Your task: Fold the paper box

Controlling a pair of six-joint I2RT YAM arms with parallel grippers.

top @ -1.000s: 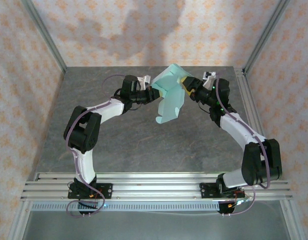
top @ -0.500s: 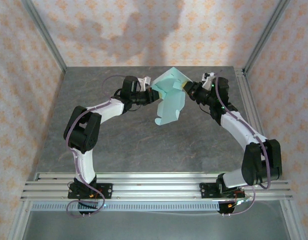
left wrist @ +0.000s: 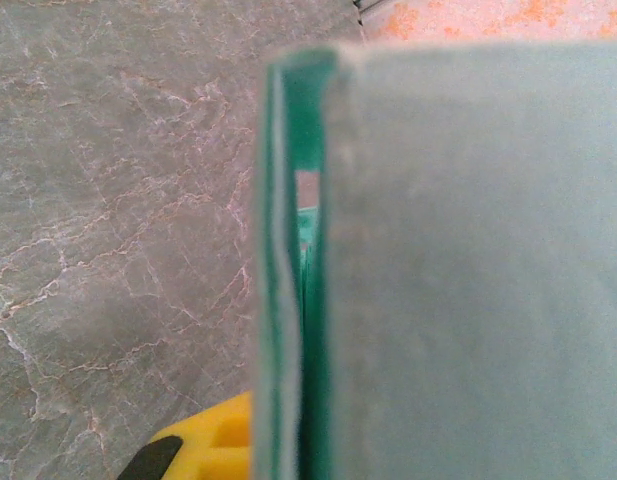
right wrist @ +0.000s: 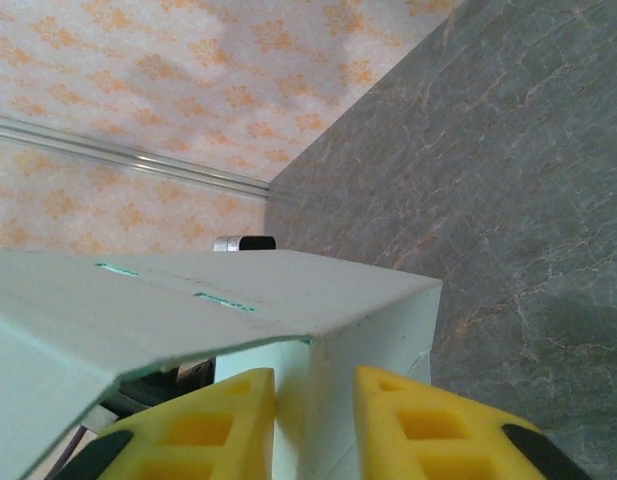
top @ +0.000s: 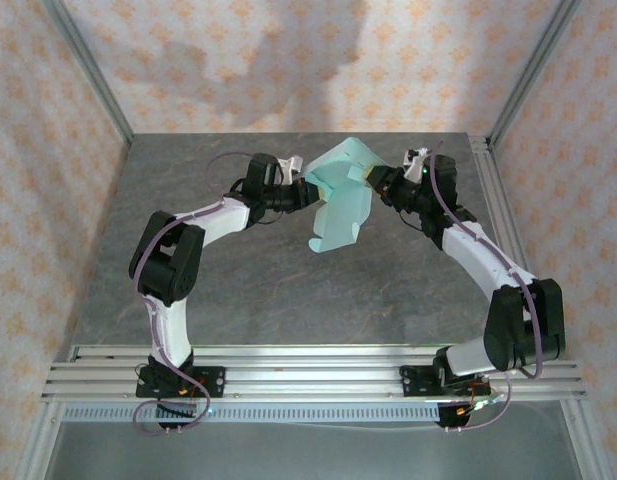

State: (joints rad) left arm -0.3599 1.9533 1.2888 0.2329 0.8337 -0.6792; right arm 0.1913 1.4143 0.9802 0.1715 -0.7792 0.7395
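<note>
where both arms reach from the near edge over the table [top: 288,290], the box [top: 340,200] sits between the grippers above the far half, one flap drooping. the left gripper [top: 306,183] is clenched on its left edge. the right gripper [top: 376,180] straddles its right wall; whether those jaws pinch it cannot be told.

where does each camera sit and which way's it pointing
Top external: above and behind the arms, looking down at the table; both arms show, the left gripper and right gripper meeting at the box.
Left wrist: on the left arm, facing the box's card edge close up; one yellow finger shows.
Right wrist: on the right arm, looking along the box toward a papered wall; two yellow fingers straddle a panel.
All three share the box and table.
</note>
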